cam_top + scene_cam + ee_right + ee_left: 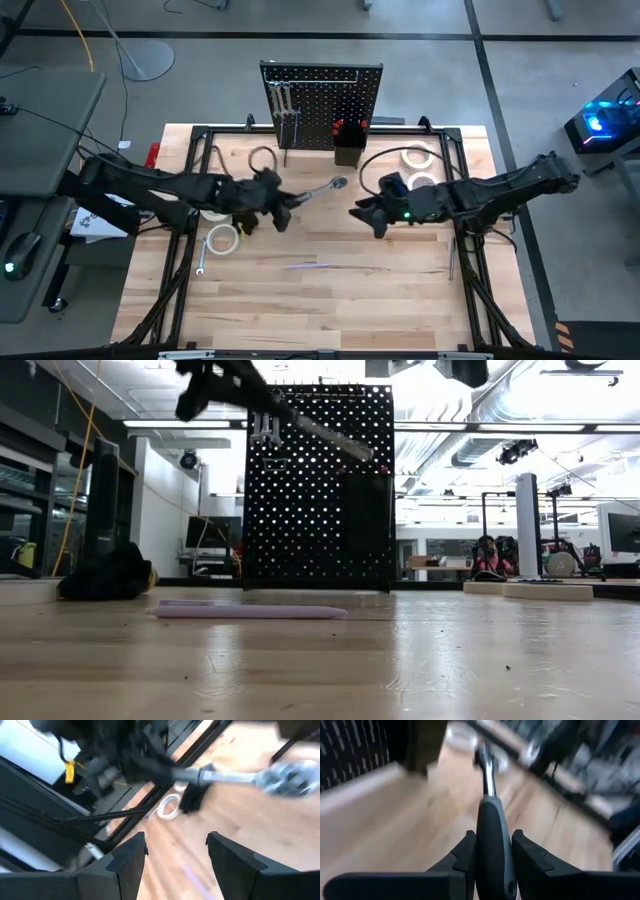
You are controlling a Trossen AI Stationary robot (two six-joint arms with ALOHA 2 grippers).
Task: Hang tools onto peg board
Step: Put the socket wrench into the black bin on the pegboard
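Wooden tabletop, peg board at rear. My left gripper clamps ratchet wrench by its handle, lifted for hanging. Right gripper open, empty, waiting nearby.

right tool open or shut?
Open. Right tool: its fingers stand apart with bare tabletop between them, nothing held; the wrench lies beyond.

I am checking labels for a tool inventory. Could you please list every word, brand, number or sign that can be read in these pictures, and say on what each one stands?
None can be read.
The ratchet wrench in the left gripper: no marking visible on its handle.
The peg board: only holes, no label.
The tape rolls: no print visible.
The screens in the room behind the table: too small and blurred to read.
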